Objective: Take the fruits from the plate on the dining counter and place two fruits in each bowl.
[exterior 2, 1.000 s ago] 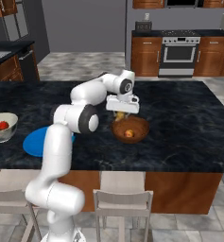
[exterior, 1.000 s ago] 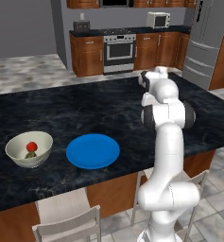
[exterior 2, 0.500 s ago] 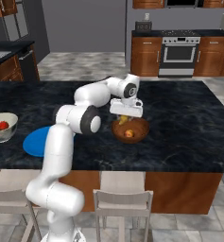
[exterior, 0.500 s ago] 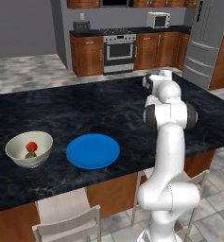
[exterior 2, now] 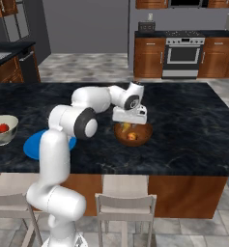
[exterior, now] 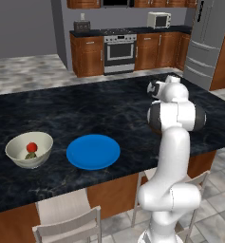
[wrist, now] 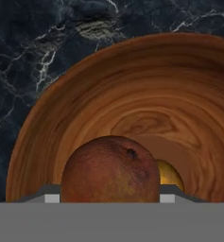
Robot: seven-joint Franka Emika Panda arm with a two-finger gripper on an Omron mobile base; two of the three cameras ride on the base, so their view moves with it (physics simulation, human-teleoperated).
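Gripper [exterior 2: 130, 124] clasps the orange fruit [wrist: 110, 169] inside the wooden bowl's [wrist: 61, 104] rim, black counter [exterior 2: 193, 120] around.

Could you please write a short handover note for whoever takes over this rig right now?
Gripper: low over the wooden bowl, shut on the orange fruit, as the hand view shows.
Wooden bowl: stands on the dining counter and already holds a yellowish fruit.
Cream-white bowl: holds a red fruit and a dark green fruit.
Blue plate: no fruit left on it.
Done: two fruits in the cream-white bowl, one in the wooden bowl.
Left: release the orange fruit into the wooden bowl and lift the arm away.
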